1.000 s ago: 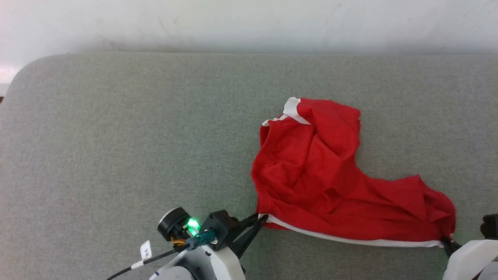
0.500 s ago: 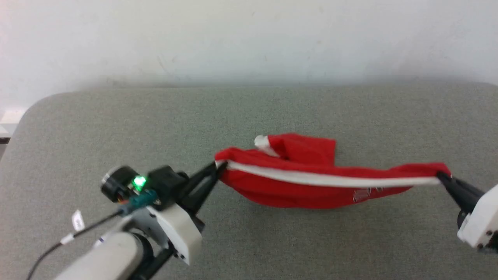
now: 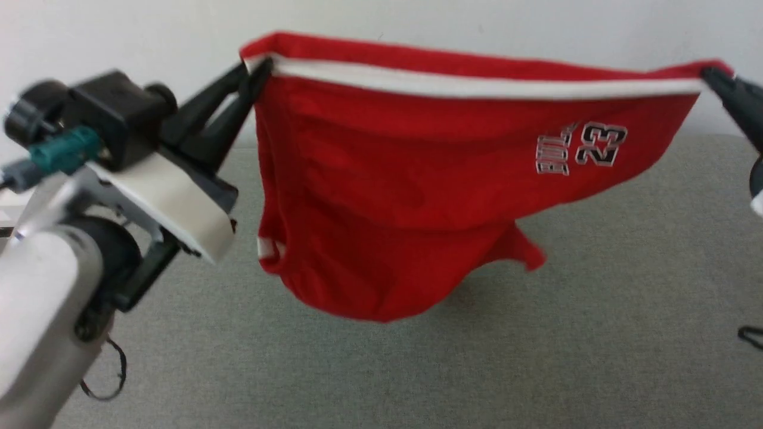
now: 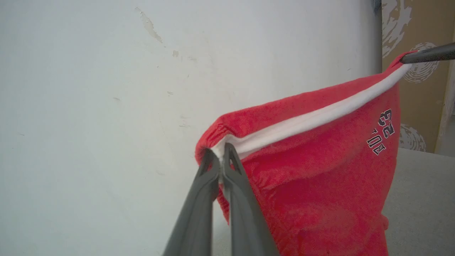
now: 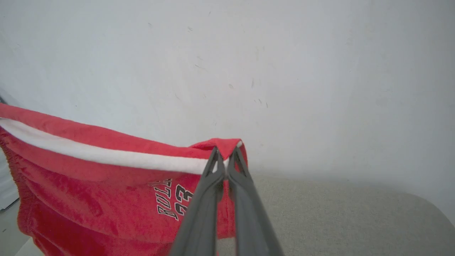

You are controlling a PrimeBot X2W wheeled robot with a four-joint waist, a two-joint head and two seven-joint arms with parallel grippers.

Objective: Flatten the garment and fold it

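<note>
Item: garment (image 3: pixel 387 196), red shorts, white stripe (image 3: pixel 477 86) uppermost, "23" print (image 3: pixel 599 152) facing the robot. Location: in the air above the grey surface (image 3: pixel 536 369), stretched before the wall beyond its far edge; whether the lowest fold hangs clear of the surface cannot be told. Holders: left claw (image 3: pixel 256 67) pinched together on one end of the striped edge, right claw (image 3: pixel 710 76) pinched on the other end. Purpose, as judged: a taut top edge lets the loose cloth drop and open out, ready for laying flat. Change: a second ago the garment lay crumpled towards the surface's near right part, both claws low at that edge; since raised, head camera tilted up likewise.
</note>
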